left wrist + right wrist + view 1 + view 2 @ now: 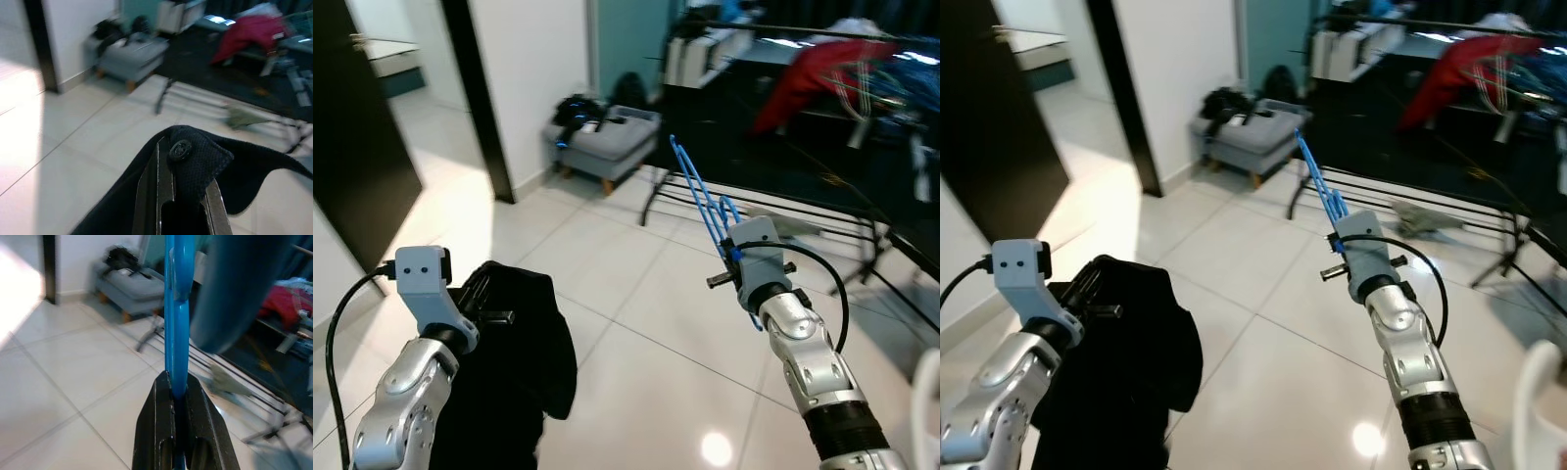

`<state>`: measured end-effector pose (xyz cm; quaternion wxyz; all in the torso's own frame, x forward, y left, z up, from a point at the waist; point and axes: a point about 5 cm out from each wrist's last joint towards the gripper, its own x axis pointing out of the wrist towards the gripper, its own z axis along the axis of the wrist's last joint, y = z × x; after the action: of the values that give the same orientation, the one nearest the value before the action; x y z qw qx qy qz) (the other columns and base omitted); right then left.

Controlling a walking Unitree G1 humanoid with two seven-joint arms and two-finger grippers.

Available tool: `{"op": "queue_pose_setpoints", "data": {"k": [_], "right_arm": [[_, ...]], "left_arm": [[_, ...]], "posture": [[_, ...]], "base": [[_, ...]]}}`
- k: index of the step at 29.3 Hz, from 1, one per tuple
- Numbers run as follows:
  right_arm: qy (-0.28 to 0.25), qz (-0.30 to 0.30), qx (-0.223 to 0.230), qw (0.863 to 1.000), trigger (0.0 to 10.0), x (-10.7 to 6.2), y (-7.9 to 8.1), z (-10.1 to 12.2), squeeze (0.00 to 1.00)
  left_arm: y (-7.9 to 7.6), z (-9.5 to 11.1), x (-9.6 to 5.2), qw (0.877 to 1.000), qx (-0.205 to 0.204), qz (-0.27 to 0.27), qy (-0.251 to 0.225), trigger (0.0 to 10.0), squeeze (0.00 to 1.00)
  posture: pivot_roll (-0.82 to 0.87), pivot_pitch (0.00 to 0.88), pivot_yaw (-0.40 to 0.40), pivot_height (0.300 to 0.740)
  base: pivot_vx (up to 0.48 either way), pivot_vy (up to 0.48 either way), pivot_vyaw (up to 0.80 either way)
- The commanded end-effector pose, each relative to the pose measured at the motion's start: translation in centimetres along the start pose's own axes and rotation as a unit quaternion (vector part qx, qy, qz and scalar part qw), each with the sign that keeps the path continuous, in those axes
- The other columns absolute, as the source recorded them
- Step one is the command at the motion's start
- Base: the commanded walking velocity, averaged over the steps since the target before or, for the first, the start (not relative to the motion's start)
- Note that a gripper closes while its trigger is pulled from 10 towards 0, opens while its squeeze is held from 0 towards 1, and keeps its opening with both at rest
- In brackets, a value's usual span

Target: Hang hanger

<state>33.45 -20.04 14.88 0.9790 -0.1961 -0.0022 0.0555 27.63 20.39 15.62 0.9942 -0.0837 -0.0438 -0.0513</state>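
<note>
Bright blue hanger (700, 201) between the right gripper's (178, 396) black fingers — black garment (514, 362) in the left gripper (183, 188); beyond them, white floor tiles (636, 343) — red cloth (813, 73).

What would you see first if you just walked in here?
The bright blue hanger, pinched in the right gripper and sticking up over the white floor. Next, the black cloth drooping from the left gripper, and the red garment behind the rack.

Hanger (700, 201) at right before the rack (822, 211), garment (514, 362) at left, stool (607, 137) behind by the wall, with what seems clothing (813, 78) farther back.
</note>
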Motion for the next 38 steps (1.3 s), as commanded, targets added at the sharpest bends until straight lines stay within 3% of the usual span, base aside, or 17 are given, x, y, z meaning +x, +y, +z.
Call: {"op": "queue_pose_setpoints", "data": {"k": [1, 38], "right_arm": [[-0.02, 0.008, 0.006, 1.0, 10.0, 0.24, 0.58, 0.7, 0.0], [-0.02, 0.034, -0.002, 0.999, 10.0, 0.81, 0.87, 0.73, 0.0]], "left_arm": [[0.56, 0.11, -0.32, 1.0, 0.002, 0.012, -0.008, 10.0, 0.0], [0.46, -0.02, 0.21, 1.0, 0.011, 0.009, -0.008, 10.0, 0.0]], "posture": [[0.01, 0.0, 0.015, 0.74], [0.0, 0.0, 0.01, 0.74]], "base": [[0.0, 0.0, 0.0], [0.0, 0.0, 0.0]]}}
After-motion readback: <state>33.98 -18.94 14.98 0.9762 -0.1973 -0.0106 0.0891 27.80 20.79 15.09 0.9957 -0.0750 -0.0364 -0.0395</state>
